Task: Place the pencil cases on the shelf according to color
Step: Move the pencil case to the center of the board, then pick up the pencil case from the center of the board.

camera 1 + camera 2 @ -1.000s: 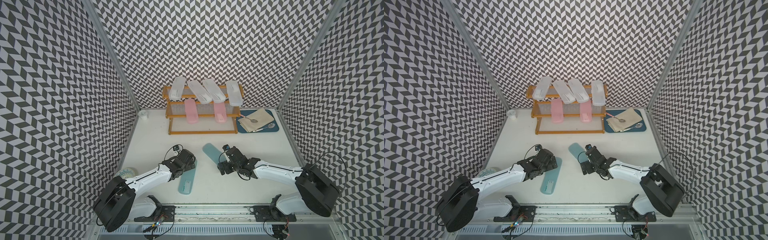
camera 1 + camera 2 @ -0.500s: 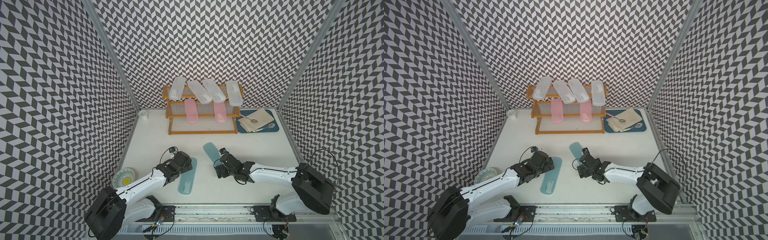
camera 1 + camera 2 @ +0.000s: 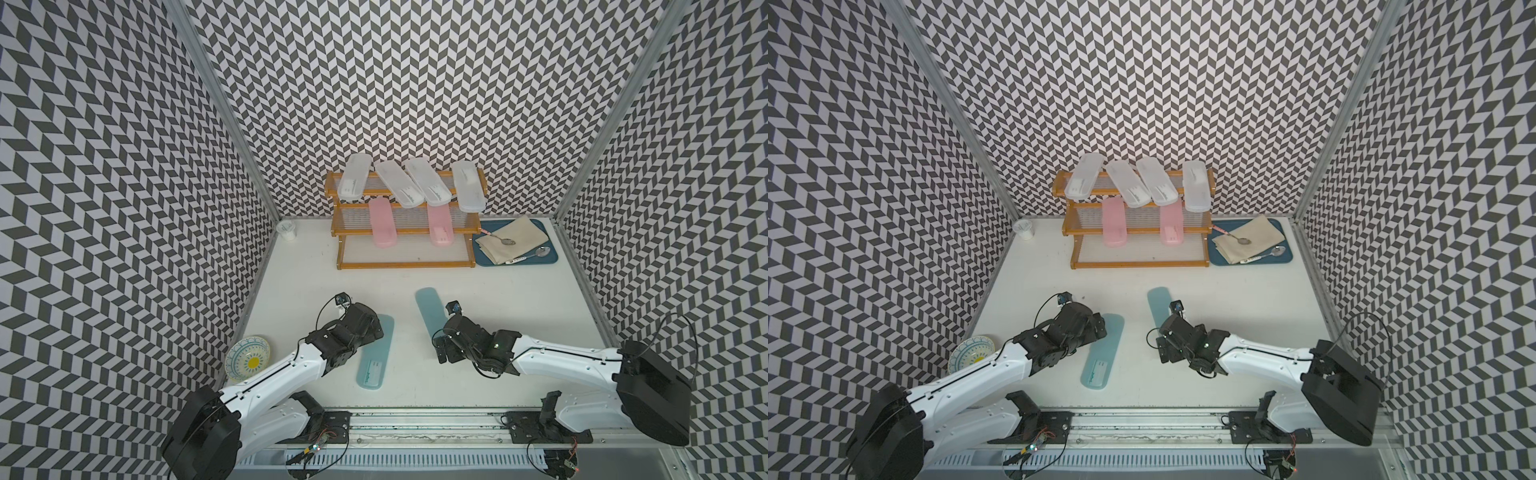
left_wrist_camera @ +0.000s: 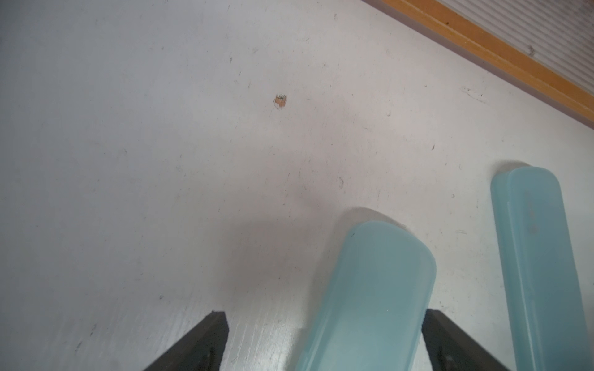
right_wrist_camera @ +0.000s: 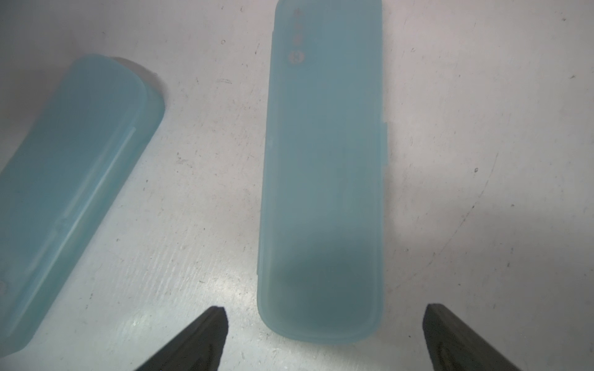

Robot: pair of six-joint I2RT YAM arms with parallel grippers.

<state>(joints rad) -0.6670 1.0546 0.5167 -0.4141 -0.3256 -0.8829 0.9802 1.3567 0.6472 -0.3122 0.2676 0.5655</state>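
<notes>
Grasp step: left gripper and right gripper, both open and empty, straddle the labelled teal case and other teal case; likely next: close, lift to the shelf.

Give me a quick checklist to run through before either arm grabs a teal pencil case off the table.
1. Left fingers open: ok.
2. Right fingers open: ok.
3. Labelled teal translucent plastic pencil case centred between left fingers: not ok, close to one finger.
4. Other teal translucent plastic pencil case centred between right fingers: ok.
5. Bottom tier of three-tier orange-brown wooden shelf free: ok; frosted white plastic cases on top, pink plastic cases in the middle.
6. Fingers low enough to grip: cannot tell.
</notes>
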